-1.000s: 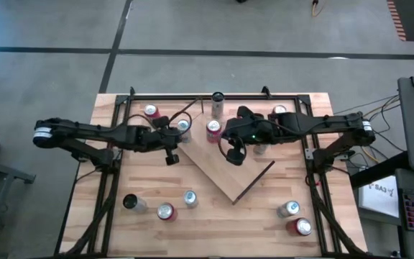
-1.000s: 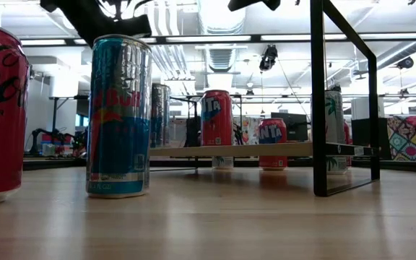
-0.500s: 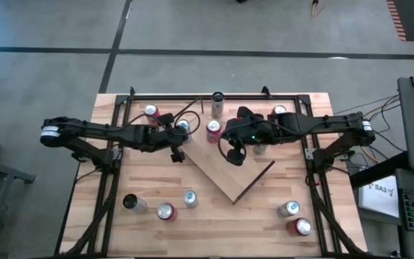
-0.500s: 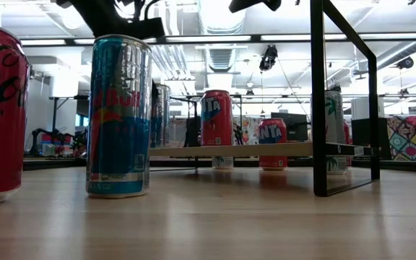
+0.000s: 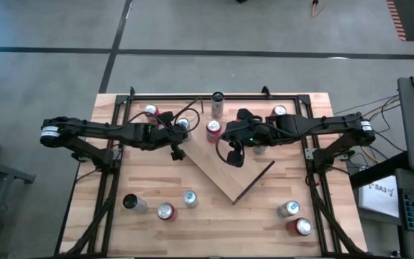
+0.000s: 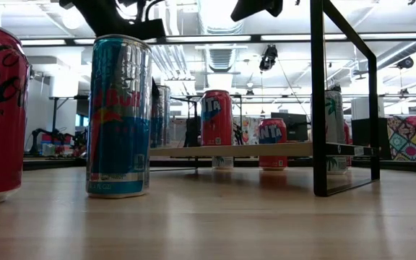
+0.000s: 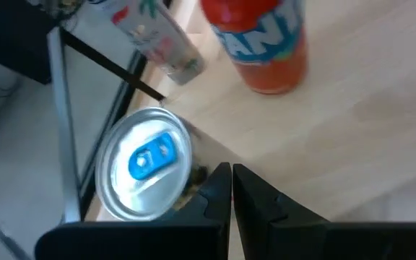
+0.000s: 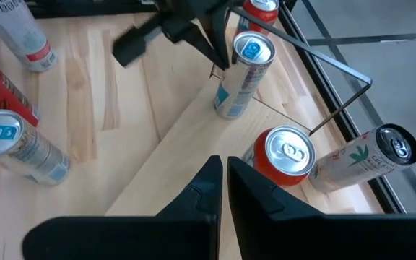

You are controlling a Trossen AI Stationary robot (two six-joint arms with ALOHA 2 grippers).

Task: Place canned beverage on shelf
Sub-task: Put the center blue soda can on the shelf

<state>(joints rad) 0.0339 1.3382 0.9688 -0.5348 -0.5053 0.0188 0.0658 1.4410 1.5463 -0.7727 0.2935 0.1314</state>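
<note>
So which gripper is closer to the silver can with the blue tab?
Left. The left gripper hovers shut right beside the silver can with the blue tab; the right gripper is shut farther away, above the light-wood shelf.

Top cam straight down; low cam level; shared orange can (image 5: 213,130).
</note>
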